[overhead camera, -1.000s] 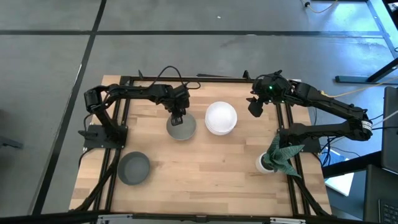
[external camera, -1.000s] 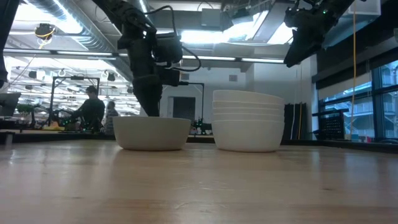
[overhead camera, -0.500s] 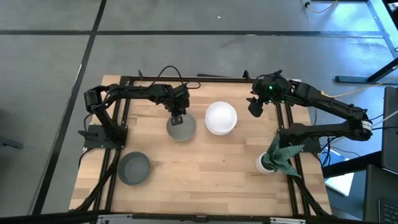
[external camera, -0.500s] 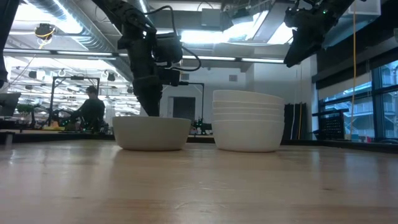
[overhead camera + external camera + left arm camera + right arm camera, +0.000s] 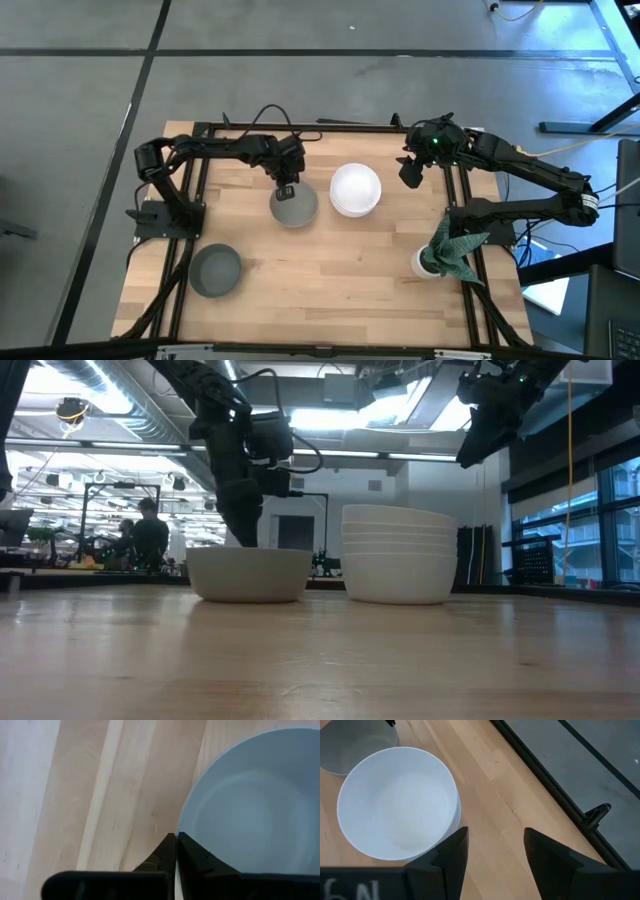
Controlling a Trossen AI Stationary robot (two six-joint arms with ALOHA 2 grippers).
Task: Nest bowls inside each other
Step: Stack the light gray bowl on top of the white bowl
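A grey bowl (image 5: 294,206) stands upright on the wooden table (image 5: 330,260), left of a stack of white bowls (image 5: 355,190) nested in each other. My left gripper (image 5: 285,190) is shut on the grey bowl's far rim. A second grey bowl (image 5: 216,270) sits alone near the table's front left. My right gripper (image 5: 410,172) hangs open in the air right of the white stack (image 5: 395,800), with nothing between its fingers. In the low view the held bowl (image 5: 248,574) and the stack (image 5: 398,555) stand side by side. My left gripper pinches the grey bowl's rim (image 5: 183,817) on the bowl's far side, one finger inside the bowl and one outside. The fingers come from above, pointing down. The bowl stands upright with its base on the table (image 5: 248,598).
A small white pot with a green plant (image 5: 440,255) stands at the table's right edge. Black frame rails (image 5: 190,200) run along the left, right and far sides. Bare wood (image 5: 330,280) lies between the front grey bowl and the plant.
My left gripper has shut on the grey bowl's far rim. The bowl has slid slightly toward the white stack and stays on the table.
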